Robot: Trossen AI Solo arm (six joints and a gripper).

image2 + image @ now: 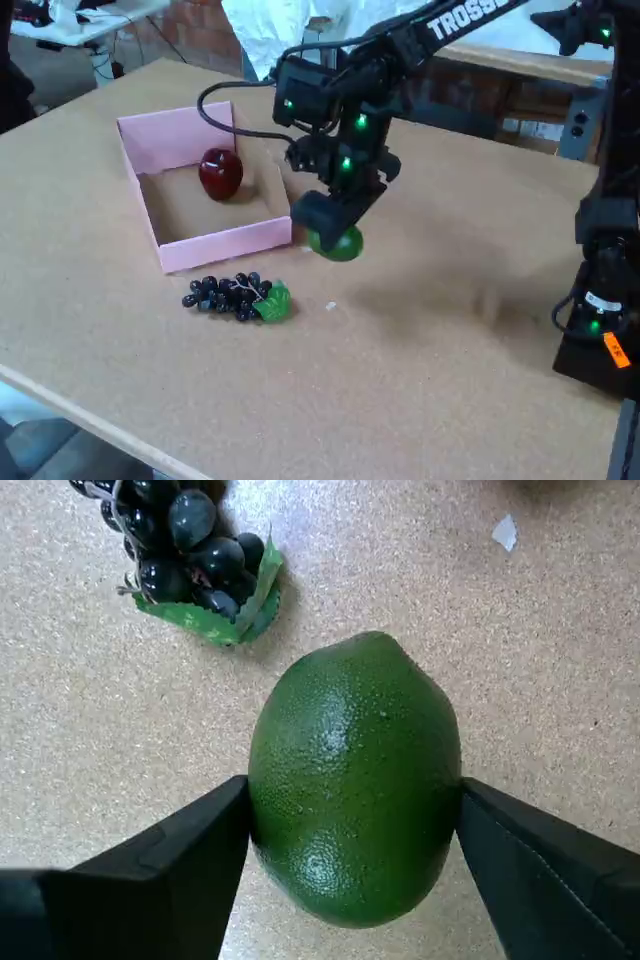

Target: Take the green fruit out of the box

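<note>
The green fruit (355, 790) is a glossy lime-like oval that fills the middle of the wrist view, pinched on both sides by my gripper's (355, 825) black fingers (180, 855). In the fixed view the green fruit (340, 244) hangs under my gripper (335, 232) just right of the pink box (215, 247), above the table and outside the box's walls. It does not touch the tabletop. The box holds a red apple (220, 173) on its tan floor.
A dark grape bunch with a green leaf (240, 297) lies on the table in front of the box, also in the wrist view as grapes (190, 545) at top left. A small white scrap (506, 532) lies nearby. Another robot base (600, 300) stands at the right edge.
</note>
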